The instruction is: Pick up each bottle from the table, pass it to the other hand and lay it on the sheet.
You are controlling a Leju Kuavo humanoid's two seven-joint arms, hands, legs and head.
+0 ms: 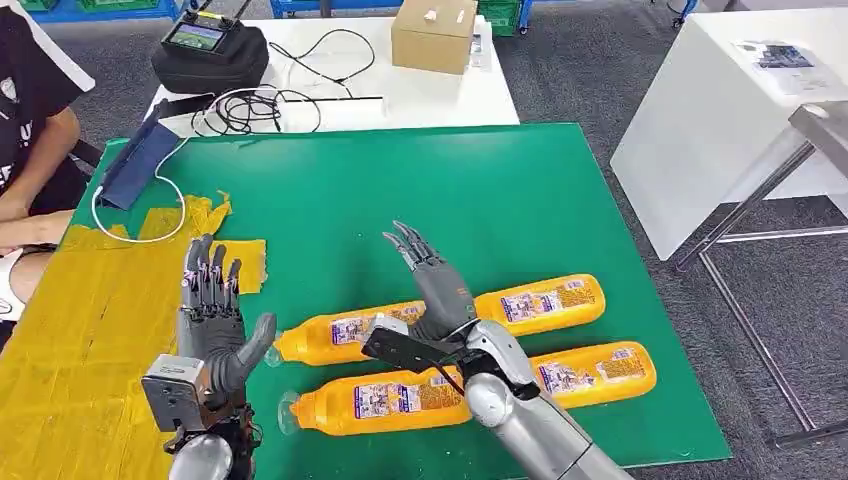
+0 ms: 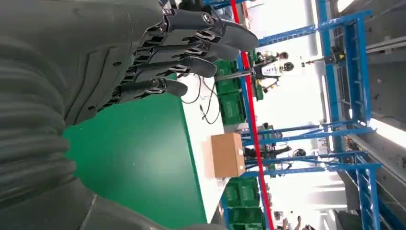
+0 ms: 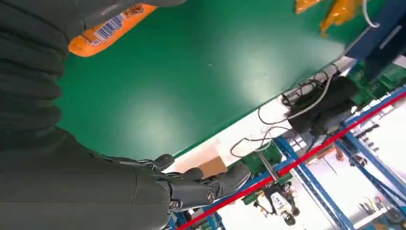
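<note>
Two orange bottles lie on their sides near the front edge of the green table, caps toward the yellow sheet [image 1: 70,340] that covers the table's left side. The rear bottle [image 1: 540,303] and the front bottle [image 1: 590,372] lie just apart and roughly parallel. The right hand [image 1: 432,285] hovers over the middle of the rear bottle, fingers stretched apart and holding nothing. The left hand [image 1: 212,315] stands upright at the sheet's inner edge, near the rear bottle's cap, fingers straight and spread, also holding nothing.

The main risk, as I judge it, is the round bottles rolling. If the right hand comes down off-centre, the rear bottle could roll into the front one, or both could shift toward the table's front edge. The arm also crosses over the front bottle and may nudge it on the descent. A grip over the glossy label may slip during the hand-over. The torn yellow tape scraps [image 1: 205,215] and white cable [image 1: 135,238] at the sheet's far edge could snag the left hand
</note>
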